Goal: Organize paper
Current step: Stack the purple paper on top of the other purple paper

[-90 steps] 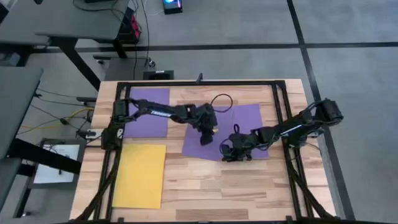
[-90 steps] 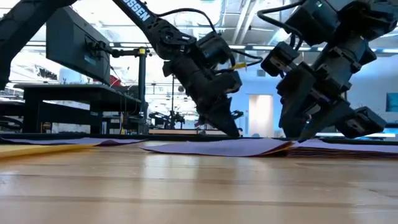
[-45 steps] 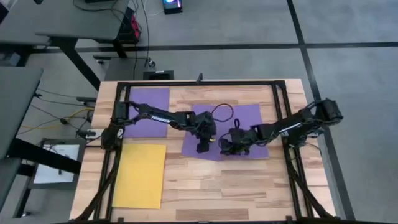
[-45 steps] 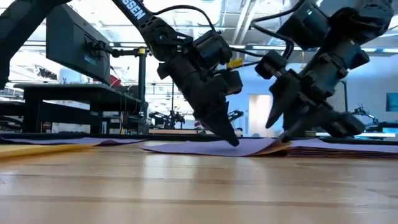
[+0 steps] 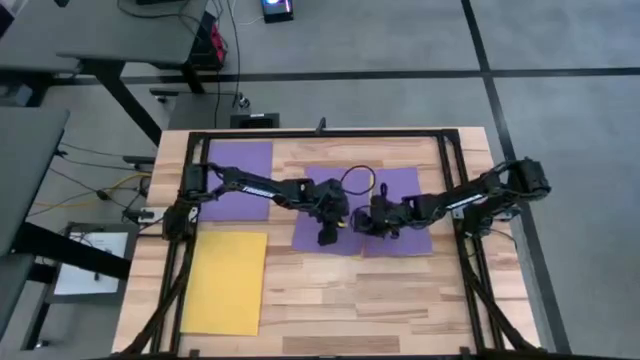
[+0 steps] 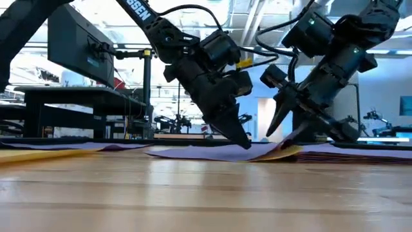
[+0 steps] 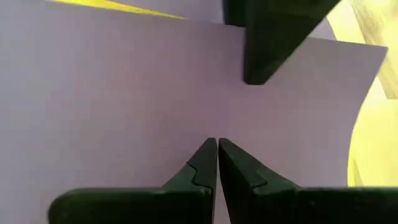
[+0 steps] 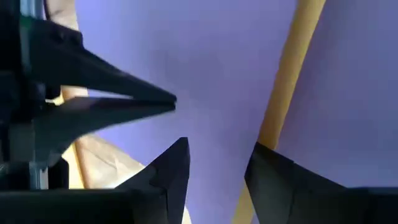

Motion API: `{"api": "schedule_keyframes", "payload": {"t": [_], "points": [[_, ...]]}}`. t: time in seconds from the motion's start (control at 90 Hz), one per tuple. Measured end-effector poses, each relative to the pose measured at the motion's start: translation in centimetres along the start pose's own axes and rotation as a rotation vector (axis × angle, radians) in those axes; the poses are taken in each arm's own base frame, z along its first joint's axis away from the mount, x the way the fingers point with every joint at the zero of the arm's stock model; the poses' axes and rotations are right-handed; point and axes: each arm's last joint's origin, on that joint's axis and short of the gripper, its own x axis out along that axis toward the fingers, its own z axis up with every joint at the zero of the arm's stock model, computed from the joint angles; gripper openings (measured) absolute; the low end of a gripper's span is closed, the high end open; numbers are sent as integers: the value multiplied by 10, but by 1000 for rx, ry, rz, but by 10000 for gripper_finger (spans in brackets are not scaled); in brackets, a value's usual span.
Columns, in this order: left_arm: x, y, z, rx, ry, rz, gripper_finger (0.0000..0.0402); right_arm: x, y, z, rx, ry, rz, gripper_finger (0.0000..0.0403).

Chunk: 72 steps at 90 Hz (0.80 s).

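Sliding inward, the right gripper (image 5: 372, 222) with fingers parted has bunched the purple sheet (image 5: 318, 200) toward the left gripper (image 5: 326, 238), whose closed fingers apparently pin it, exposing a yellow sheet (image 8: 287, 74) beneath.

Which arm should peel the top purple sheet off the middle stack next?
Probably right: its end effector is open at the top purple sheet's lifted edge. The left end effector is shut, tips pinning that sheet.

Even, diffuse overhead light fills the top-down picture, with soft, faint shadows under the arms. The level view is backlit by bright ceiling fixtures, so the arms read as silhouettes and the near tabletop (image 6: 193, 193) blurs. Both wrist pictures look soft, perhaps from closeness.
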Motion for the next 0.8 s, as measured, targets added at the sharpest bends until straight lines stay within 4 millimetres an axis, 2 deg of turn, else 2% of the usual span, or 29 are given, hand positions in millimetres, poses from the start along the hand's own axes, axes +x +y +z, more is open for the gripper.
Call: {"api": "schedule_keyframes", "payload": {"t": [0.178, 0.256, 0.356, 0.433, 0.533, 0.611, 0.8], "points": [[0, 0, 0, -2, 1, 0, 0, 0, 3, 10, -56, -57, 31, 118], [-1, 1, 0, -7, 0, 2, 0, 0, 4, 14, -82, -65, 35, 86], [-9, 3, 5, -30, -11, 9, 0, 1, 4, 17, -123, -62, 33, 21], [-24, 5, 12, -48, -21, 18, 0, 1, 3, 17, -159, -61, 29, 8], [-46, 8, 20, -75, -25, 43, 0, 0, 3, 20, -197, -60, 26, 1], [-71, 9, 27, -97, -27, 86, 0, -1, 6, 24, -230, -70, 33, 0], [-154, 5, 37, -231, -21, 206, 0, -5, 34, 34, -357, -31, 126, 0]]}}
